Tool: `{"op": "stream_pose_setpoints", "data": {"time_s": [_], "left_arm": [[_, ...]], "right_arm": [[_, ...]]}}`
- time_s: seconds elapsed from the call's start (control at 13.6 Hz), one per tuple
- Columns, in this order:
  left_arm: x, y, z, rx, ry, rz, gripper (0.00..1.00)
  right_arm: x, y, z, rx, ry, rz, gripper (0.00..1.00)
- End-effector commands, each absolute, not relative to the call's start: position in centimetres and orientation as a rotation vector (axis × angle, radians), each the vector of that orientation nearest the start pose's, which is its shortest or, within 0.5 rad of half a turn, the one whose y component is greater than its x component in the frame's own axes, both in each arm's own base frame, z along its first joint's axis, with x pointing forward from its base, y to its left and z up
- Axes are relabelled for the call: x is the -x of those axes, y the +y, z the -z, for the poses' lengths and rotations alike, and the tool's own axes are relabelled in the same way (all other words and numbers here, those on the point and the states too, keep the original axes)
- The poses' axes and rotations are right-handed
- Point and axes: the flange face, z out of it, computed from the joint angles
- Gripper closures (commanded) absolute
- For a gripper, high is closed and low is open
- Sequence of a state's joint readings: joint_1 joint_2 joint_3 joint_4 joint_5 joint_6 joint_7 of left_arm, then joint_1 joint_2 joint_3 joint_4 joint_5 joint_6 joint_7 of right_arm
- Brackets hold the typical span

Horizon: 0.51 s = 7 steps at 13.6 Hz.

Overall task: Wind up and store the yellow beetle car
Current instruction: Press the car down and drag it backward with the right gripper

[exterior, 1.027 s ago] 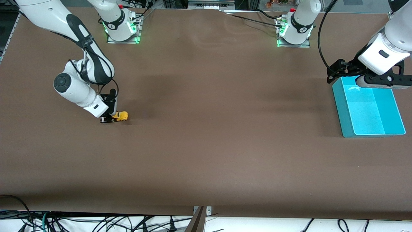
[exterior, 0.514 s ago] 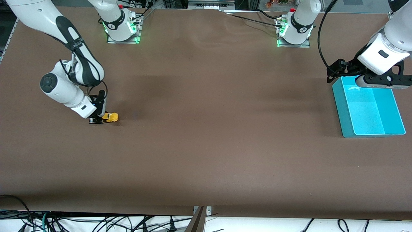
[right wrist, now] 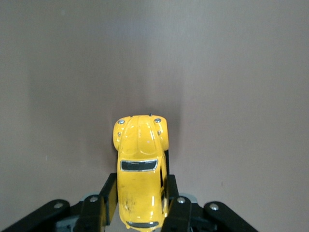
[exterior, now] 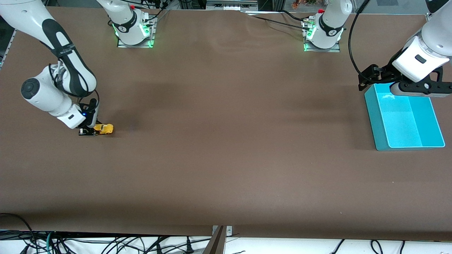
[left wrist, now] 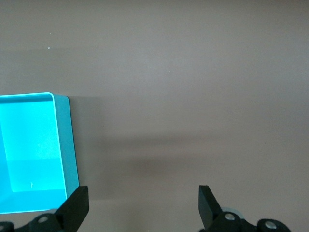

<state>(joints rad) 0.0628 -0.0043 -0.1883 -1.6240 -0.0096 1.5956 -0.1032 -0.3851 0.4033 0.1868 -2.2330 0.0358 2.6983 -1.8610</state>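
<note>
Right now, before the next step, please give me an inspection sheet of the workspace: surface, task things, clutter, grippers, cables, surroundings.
Surface: brown table, flat, no spill seen.
Job's things: yellow beetle car on the table toward the right arm's end, its rear between the fingers, its nose sticking out.
Bin: teal bin toward the left arm's end, nothing seen in it.
Clutter: nothing seen.
Grippers: right gripper low at the table, shut on the car's sides; left gripper open, waiting over the bin's rim, holding nothing.
Cables: black cable looping to the left arm; a tangle of cables below the table's edge nearest the camera.
Surroundings: two arm bases with green lights along the table's top edge.
</note>
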Motion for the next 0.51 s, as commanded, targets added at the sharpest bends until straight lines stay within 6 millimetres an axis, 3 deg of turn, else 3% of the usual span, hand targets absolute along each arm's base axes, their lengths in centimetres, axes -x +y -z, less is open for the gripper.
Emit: {"op": "stream_pose_setpoints", "data": {"time_s": [0.0,0.22,0.37,0.44], "left_arm": [[-55.2,-7.4,-61.0,3.167,0.055,-0.051,0.0],[-55.2,-7.4,-61.0,3.167,0.053,-0.051,0.0],[-55.2,-7.4,-61.1,3.167,0.053,-0.048,0.0],[-55.2,-7.4,-61.0,3.167,0.053,-0.051,0.0]], "right_arm": [[-51.9,-16.0,-14.7,-2.173,2.311,-0.119,0.94],[-52.1,-16.1,-14.6,-2.187,2.327,-0.108,0.93],[-52.8,-15.7,-15.3,-2.19,2.348,-0.103,0.73],[-53.8,-14.8,-16.1,-2.184,2.369,-0.113,0.26]]}}
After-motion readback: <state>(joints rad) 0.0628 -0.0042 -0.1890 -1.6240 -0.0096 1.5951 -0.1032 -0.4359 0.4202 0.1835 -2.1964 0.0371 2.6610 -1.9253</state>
